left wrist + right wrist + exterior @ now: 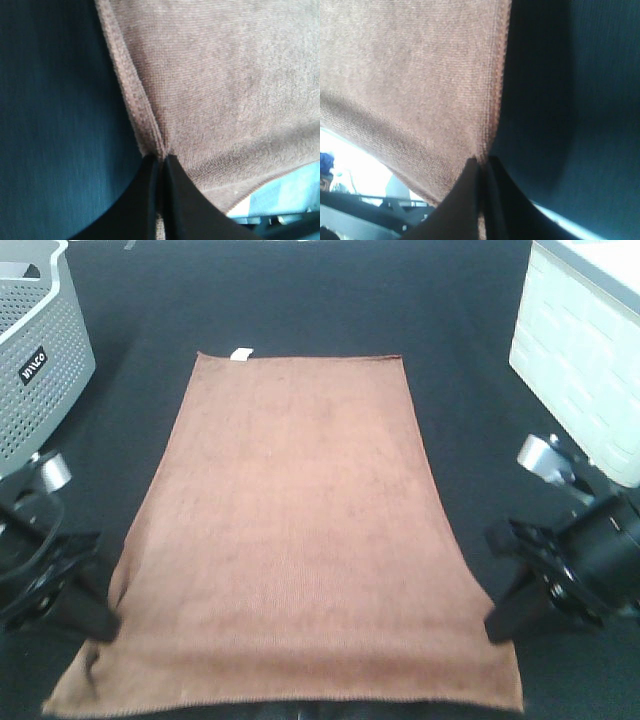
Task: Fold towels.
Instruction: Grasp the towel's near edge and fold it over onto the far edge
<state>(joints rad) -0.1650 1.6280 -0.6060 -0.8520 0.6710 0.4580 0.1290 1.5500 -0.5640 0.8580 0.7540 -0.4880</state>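
Starting at the left, a grey basket (40, 350) stands at the far corner of the black table (300, 300), well clear of the work. Nearer, the left gripper (100, 620) sits at the left long edge of the towel (300, 540), close to the near corner. Its wrist view shows the jaws closed tight with the hem pinched between them, the cloth puckered into a small ridge at the tips. The towel itself lies spread flat in a single layer in the middle of the table, its long side running away from the robot and its white tag (241, 354) on the far edge (left of centre on that edge). At the right long edge, opposite its partner, the right gripper (497, 625) is likewise closed on the hem, as its own wrist view shows. Beyond it a white crate (585, 360) stands at the far right corner. As for progress, I judge the job barely begun: no fold is in the towel yet, and only the two grips near the front corners are made. Left to do is probably lifting that near end, carrying it over to the far edge, laying it down evenly, and then any further fold.
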